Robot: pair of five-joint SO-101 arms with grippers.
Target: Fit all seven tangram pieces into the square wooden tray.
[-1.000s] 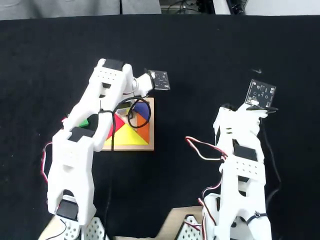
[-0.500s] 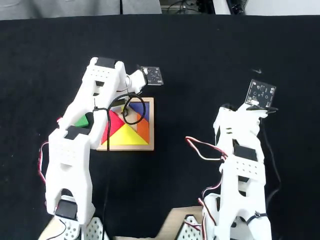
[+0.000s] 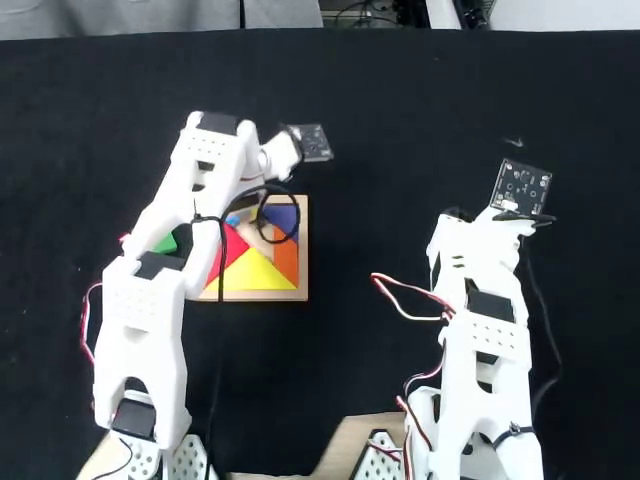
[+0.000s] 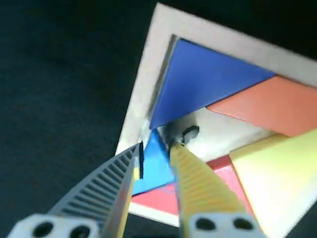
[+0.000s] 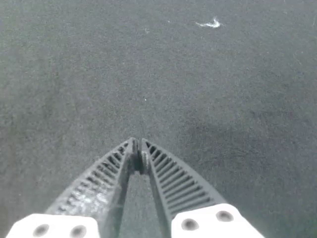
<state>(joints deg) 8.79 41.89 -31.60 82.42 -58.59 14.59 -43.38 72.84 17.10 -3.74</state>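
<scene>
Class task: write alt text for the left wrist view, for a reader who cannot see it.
The left gripper is part open over a light blue piece near a corner of the wooden tray, beside a dark blue triangle. An orange piece, a red piece and a yellow piece lie in the tray around a bare patch.

Left arm has swung leftward, then partly back, over the square wooden tray; light blue triangular piece now exposed.

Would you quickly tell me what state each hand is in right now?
Left hand: part open over the light blue piece.
Right hand: closed, holding nothing.
</scene>
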